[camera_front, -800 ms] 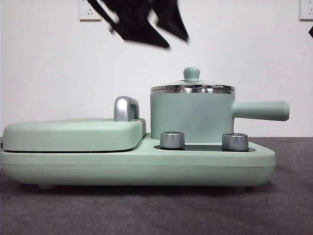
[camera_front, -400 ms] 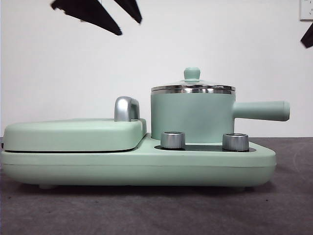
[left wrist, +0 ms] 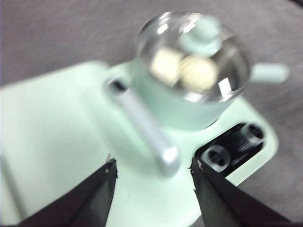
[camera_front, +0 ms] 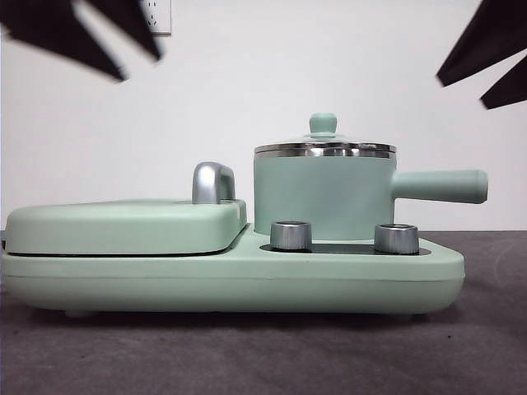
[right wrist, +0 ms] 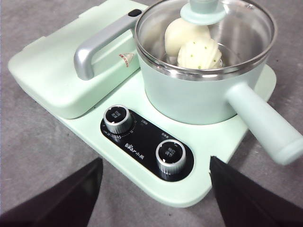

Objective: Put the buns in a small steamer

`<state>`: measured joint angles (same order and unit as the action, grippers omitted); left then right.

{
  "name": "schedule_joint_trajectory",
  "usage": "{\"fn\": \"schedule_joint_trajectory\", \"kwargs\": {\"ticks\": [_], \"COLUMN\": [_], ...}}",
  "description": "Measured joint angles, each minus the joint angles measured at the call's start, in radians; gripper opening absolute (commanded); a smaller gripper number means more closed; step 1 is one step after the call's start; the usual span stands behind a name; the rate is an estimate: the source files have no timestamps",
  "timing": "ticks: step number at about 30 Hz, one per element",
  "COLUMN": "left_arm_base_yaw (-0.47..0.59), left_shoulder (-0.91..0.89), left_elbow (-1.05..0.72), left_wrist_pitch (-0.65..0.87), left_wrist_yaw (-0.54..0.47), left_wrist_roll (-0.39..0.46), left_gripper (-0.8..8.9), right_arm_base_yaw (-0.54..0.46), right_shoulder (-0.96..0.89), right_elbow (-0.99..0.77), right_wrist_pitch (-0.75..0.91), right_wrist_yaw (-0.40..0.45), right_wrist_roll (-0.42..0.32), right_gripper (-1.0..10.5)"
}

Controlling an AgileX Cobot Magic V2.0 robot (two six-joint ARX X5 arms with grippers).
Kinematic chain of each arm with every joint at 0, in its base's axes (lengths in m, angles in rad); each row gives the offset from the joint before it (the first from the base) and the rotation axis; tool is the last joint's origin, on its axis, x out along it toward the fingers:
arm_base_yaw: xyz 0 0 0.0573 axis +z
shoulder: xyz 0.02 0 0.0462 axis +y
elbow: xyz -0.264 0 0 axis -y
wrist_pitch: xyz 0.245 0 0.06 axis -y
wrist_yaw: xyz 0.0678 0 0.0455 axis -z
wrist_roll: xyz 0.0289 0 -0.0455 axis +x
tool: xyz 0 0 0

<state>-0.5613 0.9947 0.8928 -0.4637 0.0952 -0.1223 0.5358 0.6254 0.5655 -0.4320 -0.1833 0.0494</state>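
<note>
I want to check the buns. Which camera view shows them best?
The right wrist view: both buns show sharply through the small steamer's glass lid. The left wrist view shows them blurred. The front view hides them behind the steamer wall.

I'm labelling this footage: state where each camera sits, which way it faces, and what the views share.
Front view: low at table height, level across at the small steamer; dark arm tips in both top corners.
Left wrist view: above the flat griddle lid, facing down; left gripper open.
Right wrist view: above the control knobs, facing down; right gripper open.
Shared: both wrist views show the buns under the glass lid.
</note>
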Motion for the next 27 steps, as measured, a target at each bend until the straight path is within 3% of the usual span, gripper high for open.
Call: {"fn": "schedule_joint_trajectory", "kwargs": {"ticks": [10,17,18,19,20,21,27], "left_arm_base_yaw": [0.065,0.068,0.068,0.068,0.068,0.068,0.068], "left_shoulder": [-0.285,-0.323,-0.324,-0.327,-0.33,-0.334,-0.335], "left_elbow": [-0.159,-0.159,-0.159,-0.159,-0.159,-0.159,-0.159], "left_wrist_pitch": [0.005,-0.001,-0.003,-0.004,-0.004,-0.004,-0.028], "left_wrist_yaw": [-0.192,-0.198,-0.198,-0.198,-0.198,-0.198,-0.198], "left_wrist_roll": [-0.105,-0.123,-0.126,-0.126,-0.126,-0.131,-0.131], "left_gripper": [2.57,2.37,1.69,0.5,0.19,0.1,0.09], "right_arm_base_yaw": [0.0,0.0,0.0,0.0,0.0,0.0,0.0], "right_shoulder": [0.167,0.179,0.174,0.17,0.167,0.164,0.16], "right_elbow": [0.094,0.094,0.094,0.094,0.094,0.094,0.094], "right_wrist_pitch": [0.187,0.27,0.27,0.27,0.27,0.27,0.263], "right_wrist_yaw": [0.0,0.0,-0.001,0.0,0.0,0.001,0.002], "right_wrist_roll": [0.01,0.027,0.03,0.031,0.035,0.035,0.035], "right_gripper": [3.5,3.4,2.7,1.4,-0.2,0.3,0.2]}}
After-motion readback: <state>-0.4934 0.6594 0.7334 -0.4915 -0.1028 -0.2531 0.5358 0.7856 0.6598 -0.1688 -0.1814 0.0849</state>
